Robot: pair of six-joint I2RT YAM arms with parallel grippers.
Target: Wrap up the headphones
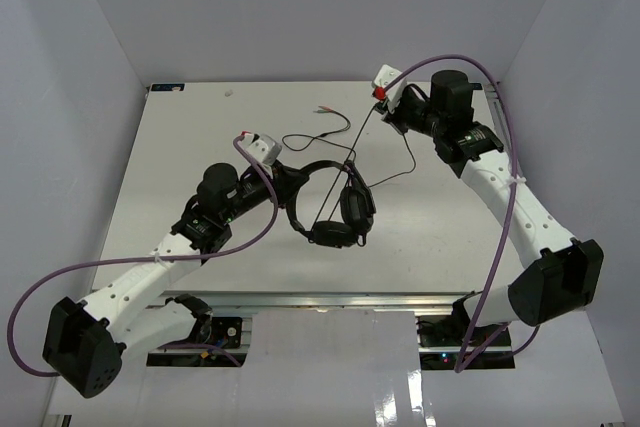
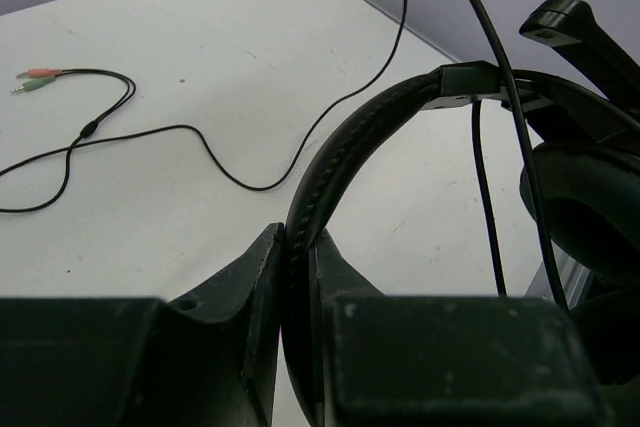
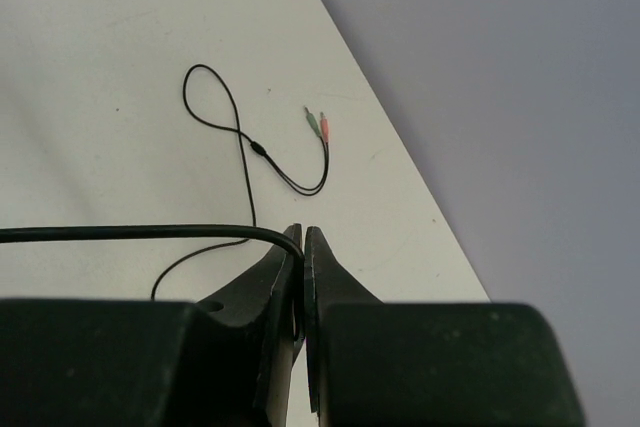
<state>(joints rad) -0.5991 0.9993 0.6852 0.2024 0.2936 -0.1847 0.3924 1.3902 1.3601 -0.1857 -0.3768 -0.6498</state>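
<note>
The black headphones (image 1: 335,209) are held above the middle of the table, earcups hanging toward the near side. My left gripper (image 1: 283,175) is shut on the padded headband (image 2: 335,162). The thin black cable (image 1: 358,152) runs taut from the headphones up to my right gripper (image 1: 385,109), which is shut on it near the far right of the table; the cable (image 3: 130,233) enters the closed jaws from the left. The loose end lies looped on the table with its pink and green plugs (image 1: 322,108), seen also in the left wrist view (image 2: 40,78) and right wrist view (image 3: 319,125).
The white table (image 1: 180,167) is walled by lavender panels. Its far edge lies just beyond the plugs. Thick purple arm cables (image 1: 505,197) hang along both arms.
</note>
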